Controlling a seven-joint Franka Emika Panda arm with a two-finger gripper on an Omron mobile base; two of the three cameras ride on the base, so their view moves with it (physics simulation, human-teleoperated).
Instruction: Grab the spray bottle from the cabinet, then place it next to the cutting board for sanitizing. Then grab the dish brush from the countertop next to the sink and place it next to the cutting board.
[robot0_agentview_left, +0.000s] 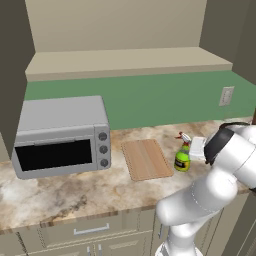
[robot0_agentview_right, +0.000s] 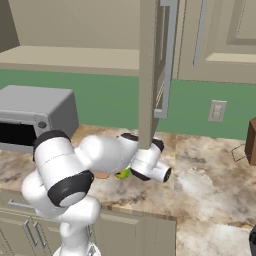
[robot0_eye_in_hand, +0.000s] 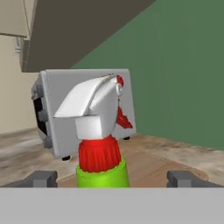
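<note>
In the hand view, the gripper (robot0_eye_in_hand: 111, 178) is showing its 2 dark, blocky fingertips (robot0_eye_in_hand: 41, 178) standing wide apart on either side of the spray bottle (robot0_eye_in_hand: 101, 144), with clear gaps between each tip and the bottle's bright green neck. This close view is giving details the base cameras are not: a ribbed red collar, a smooth white angular trigger head and a red nozzle piece behind it.

The left base view is showing the whole bottle (robot0_agentview_left: 183, 154) standing upright on the countertop (robot0_agentview_left: 75, 192), just beside the right edge of the cutting board (robot0_agentview_left: 146, 159), its yellow and black label facing forward. The board is lying flat, a light-brown rectangle with fine grain lines. The countertop is looking like polished beige and brown marbled stone. In the right base view only a sliver of green (robot0_agentview_right: 122, 173) is peeking out under the white, rounded arm.

Farther left, a boxy grey toaster oven (robot0_agentview_left: 61, 134) is sitting with 3 round knobs and a dark glass door. Behind everything, a flat green wall is running under the open beige cabinet (robot0_agentview_left: 125, 60), whose pale shelf is showing in the left base view, while the right base view is showing its door (robot0_agentview_right: 150, 75) edge-on with a long metal handle.
</note>
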